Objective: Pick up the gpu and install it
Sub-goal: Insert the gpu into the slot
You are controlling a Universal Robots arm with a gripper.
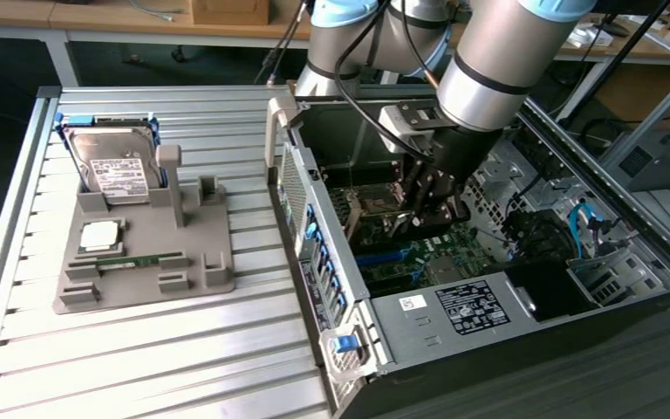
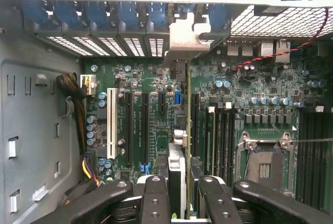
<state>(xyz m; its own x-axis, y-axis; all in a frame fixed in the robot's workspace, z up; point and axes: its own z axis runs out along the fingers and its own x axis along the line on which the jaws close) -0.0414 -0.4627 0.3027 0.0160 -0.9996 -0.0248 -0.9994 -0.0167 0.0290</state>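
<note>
Gripper (image 2: 183, 186) around gpu (image 2: 177, 165) — inside case (image 1: 419, 333)

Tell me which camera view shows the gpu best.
The wrist view: the gpu lies edge-on between the jaws, reaching out to its silver bracket, with the motherboard behind it. In the exterior view the gripper stands inside the computer case and hides most of the card.

Slatted aluminium table (image 1: 137, 349) takes the exterior view's left. Grey plastic parts holder (image 1: 201, 262) on it, left of centre. It carries a silver boxy hard drive with white label (image 1: 118, 166) upright at upper left, a square silver processor chip (image 1: 100, 234) below, then a narrow green memory stick (image 1: 137, 260) lying flat. Open black computer case (image 1: 522, 323) at right. Inside: green motherboard (image 2: 156, 89), white expansion slot (image 2: 111, 122), empty processor socket (image 2: 264, 167).
</note>
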